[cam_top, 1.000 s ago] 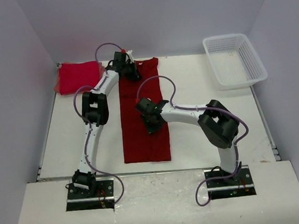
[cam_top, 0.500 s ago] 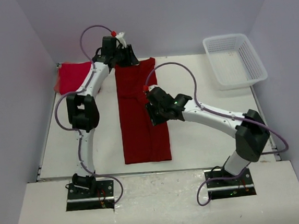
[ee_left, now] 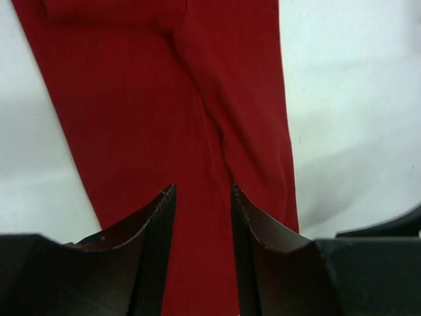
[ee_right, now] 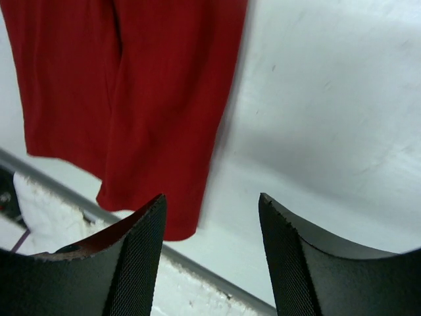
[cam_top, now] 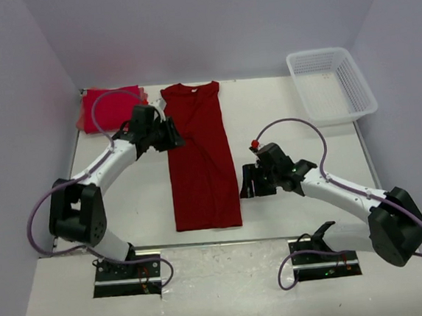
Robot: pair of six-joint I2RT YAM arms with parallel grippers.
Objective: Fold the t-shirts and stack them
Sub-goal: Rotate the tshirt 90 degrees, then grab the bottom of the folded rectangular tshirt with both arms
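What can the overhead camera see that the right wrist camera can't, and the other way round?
Only the overhead view shows the white basket at the far right, the folded bright red t-shirt at the far left and the left gripper. Only the right wrist view shows the textured inner faces of its fingers, close up, with nothing between them. Both show the right gripper, open, the long crimson t-shirt and the white table.

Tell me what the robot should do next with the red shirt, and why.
Probably bring the left tool and right tool to the near hem of the crimson t-shirt and fold it in half: it's a long strip; both tools are open, empty.
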